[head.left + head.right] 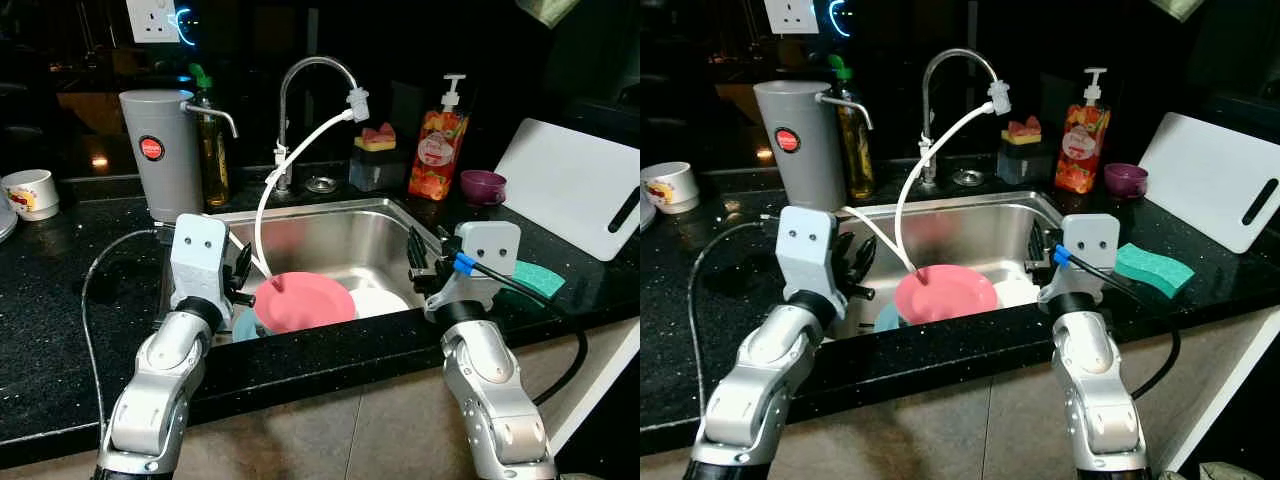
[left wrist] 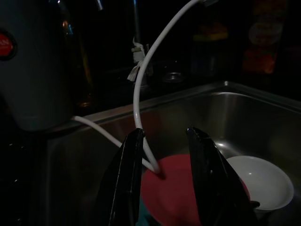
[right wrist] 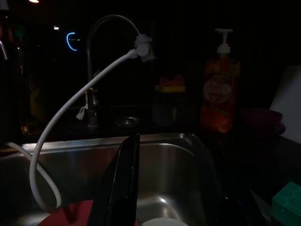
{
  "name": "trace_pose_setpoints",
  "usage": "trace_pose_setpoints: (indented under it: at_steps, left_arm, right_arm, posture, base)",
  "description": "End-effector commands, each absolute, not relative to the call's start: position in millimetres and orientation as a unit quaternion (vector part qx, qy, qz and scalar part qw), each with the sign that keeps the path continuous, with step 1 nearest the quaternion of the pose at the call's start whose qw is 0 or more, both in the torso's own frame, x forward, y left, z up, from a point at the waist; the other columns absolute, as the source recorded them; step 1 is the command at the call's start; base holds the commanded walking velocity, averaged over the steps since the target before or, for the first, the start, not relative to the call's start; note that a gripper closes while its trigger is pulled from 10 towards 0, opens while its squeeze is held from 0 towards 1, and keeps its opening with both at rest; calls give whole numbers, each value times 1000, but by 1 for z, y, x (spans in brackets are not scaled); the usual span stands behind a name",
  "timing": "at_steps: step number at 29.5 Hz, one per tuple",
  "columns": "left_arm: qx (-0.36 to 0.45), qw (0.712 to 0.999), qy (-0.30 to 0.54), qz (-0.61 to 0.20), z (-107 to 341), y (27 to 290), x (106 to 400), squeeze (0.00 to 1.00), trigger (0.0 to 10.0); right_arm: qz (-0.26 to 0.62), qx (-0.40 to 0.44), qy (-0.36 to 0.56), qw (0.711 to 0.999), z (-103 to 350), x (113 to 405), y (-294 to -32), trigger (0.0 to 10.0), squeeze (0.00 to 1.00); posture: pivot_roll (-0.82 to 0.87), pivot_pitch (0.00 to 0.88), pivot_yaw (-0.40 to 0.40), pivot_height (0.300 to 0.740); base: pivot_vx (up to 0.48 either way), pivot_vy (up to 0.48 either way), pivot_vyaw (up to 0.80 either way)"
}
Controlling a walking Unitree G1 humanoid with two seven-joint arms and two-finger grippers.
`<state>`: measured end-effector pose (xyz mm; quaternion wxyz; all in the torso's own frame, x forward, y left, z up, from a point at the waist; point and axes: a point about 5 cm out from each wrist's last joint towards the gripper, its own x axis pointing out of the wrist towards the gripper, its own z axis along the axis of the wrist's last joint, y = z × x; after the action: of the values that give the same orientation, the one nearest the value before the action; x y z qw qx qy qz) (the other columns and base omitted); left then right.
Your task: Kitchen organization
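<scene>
Black left pincer [image 2: 162, 176] spread, empty, above pink plate [image 1: 303, 300] | right pincer [image 3: 164, 188] seemingly spread

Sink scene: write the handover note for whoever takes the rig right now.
Left gripper: open, empty, poised over the near left of the sink, aimed at the pink plate.
Right gripper: open, empty, at the sink's near right rim.
In the sink: pink plate on a teal dish, white bowl beside it, white hose trailing from the faucet.
On the counter: green sponge to the right.
Done: nothing lifted yet.
Left: take the dishes out and put them away.
</scene>
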<state>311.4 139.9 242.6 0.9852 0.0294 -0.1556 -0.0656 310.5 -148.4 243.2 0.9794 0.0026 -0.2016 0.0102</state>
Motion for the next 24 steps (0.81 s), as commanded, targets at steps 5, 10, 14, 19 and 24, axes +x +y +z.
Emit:
trace_pose_setpoints:
  at_steps: [5,10,14,19,24]
  left_arm:
    - [30,985,-153,-70,238,133,312,0,10000]
    - [32,985,-154,-69,238,134,313,0,10000]
    - [37,984,-161,-68,242,135,315,0,10000]
    - [41,984,-163,-67,243,136,314,0,10000]
    - [40,985,-157,-62,239,138,313,0,10000]
  right_arm:
    - [3,6,-198,980,241,306,-153,10000,0]
    - [2,7,-196,981,241,307,-154,10000,0]
    - [6,11,-195,981,240,308,-151,10000,0]
    - [8,16,-191,981,238,307,-149,10000,0]
    - [10,14,-185,983,234,307,-148,10000,0]
  posture:
    - [104,32,-45,740]
    - [104,32,-47,740]
    - [117,37,-44,740]
    - [128,49,-46,740]
    - [129,51,-47,740]
  base:
    - [0,0,0]
    - [0,0,0]
    - [0,0,0]
    - [0,0,0]
    - [0,0,0]
